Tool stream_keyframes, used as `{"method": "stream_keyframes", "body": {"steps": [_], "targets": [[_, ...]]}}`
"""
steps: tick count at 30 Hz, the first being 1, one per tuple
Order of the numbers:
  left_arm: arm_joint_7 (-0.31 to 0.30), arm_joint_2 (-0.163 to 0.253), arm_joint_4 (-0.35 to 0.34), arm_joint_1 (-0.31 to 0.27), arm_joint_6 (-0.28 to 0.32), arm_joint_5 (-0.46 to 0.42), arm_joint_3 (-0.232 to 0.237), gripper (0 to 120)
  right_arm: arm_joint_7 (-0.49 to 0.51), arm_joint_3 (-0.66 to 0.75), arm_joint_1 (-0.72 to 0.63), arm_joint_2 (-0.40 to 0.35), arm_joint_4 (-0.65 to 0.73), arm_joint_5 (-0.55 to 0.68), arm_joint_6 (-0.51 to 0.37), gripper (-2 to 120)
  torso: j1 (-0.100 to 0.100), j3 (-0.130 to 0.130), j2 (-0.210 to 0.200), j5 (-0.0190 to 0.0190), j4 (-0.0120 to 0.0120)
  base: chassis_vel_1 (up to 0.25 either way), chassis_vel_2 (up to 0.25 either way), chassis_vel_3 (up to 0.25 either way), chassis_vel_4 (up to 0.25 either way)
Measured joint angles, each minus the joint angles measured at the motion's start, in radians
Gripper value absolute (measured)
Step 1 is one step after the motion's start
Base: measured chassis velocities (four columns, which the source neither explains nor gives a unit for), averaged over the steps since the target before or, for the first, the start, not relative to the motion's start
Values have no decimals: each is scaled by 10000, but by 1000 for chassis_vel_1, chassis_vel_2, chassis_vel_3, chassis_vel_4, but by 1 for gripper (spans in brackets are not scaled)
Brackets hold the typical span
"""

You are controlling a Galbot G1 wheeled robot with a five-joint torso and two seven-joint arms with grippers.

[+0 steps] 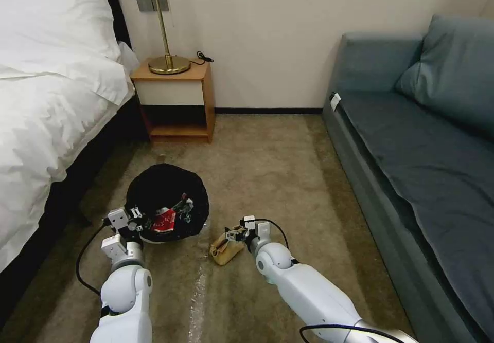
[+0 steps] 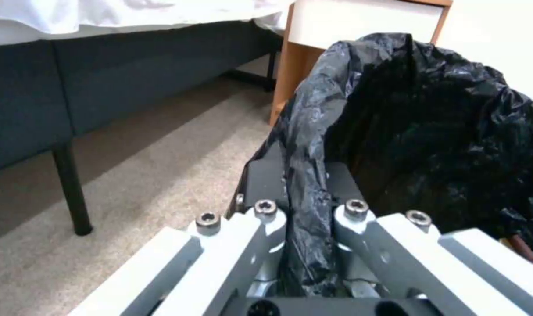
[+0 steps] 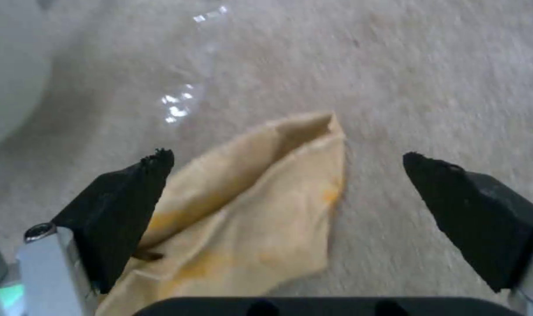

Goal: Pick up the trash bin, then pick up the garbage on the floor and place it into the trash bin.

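The trash bin (image 1: 167, 199), lined with a black bag (image 2: 430, 123), is at my front left with its mouth tipped toward me. My left gripper (image 1: 135, 218) (image 2: 304, 175) is shut on the bin's near rim, pinching the liner. A red snack packet (image 1: 164, 221) lies inside the bin among other small litter. The tan paper bag (image 1: 225, 248) (image 3: 255, 197) lies crumpled on the carpet just right of the bin. My right gripper (image 1: 235, 234) (image 3: 287, 156) is open and low over the bag, one black pad (image 3: 132, 197) at its edge and the other well clear of it.
A bed (image 1: 46, 106) runs along the left, on dark legs (image 2: 70, 184). A wooden nightstand (image 1: 177, 98) with a brass lamp (image 1: 167, 50) stands by the far wall. A blue-grey sofa (image 1: 411, 147) runs along the right. A clear shiny streak (image 1: 198, 291) lies on the carpet near me.
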Motion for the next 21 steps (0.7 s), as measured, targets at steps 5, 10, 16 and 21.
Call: {"method": "stream_keyframes", "body": {"steps": [5,10,16,21], "targets": [[-2,18,-61,14,8,124,6,4,477,261,-179,498,17,-232,-375,100,0,0,0,0,0,0,0,0,0],[-7,12,-17,-28,30,227,20,4,556,384,-186,842,-20,-367,-413,100,0,0,0,1,2,0,0,0,0],[-6,-231,86,-186,40,490,183,4,749,402,-163,1049,-129,-529,-464,100,0,0,0,1,-1,0,0,0,0],[-3,-321,142,-215,40,580,252,4,812,339,-231,1084,-231,-683,-480,100,0,1,0,1,-1,0,0,0,0]]}}
